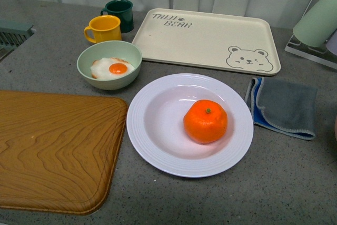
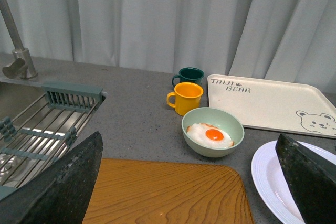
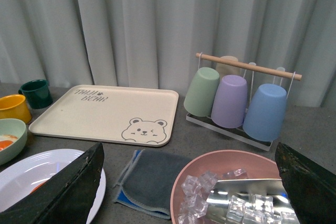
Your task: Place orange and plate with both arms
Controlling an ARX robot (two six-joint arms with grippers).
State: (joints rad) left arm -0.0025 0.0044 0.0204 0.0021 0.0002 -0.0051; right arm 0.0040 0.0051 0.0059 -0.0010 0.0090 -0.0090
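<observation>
Sitting inside the plate, the orange lies well back from the front edge of the counter, about midway along it. The left gripper and right gripper are both spread wide and empty.

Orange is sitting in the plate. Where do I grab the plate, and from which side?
I'd pinch the plate by its wide ribbed rim at the near edge, coming in low from the robot's side. Bare counter lies there, while the wooden board crowds the left edge and the cloth sits by the right. The orange rests right of centre, so lift level.
</observation>
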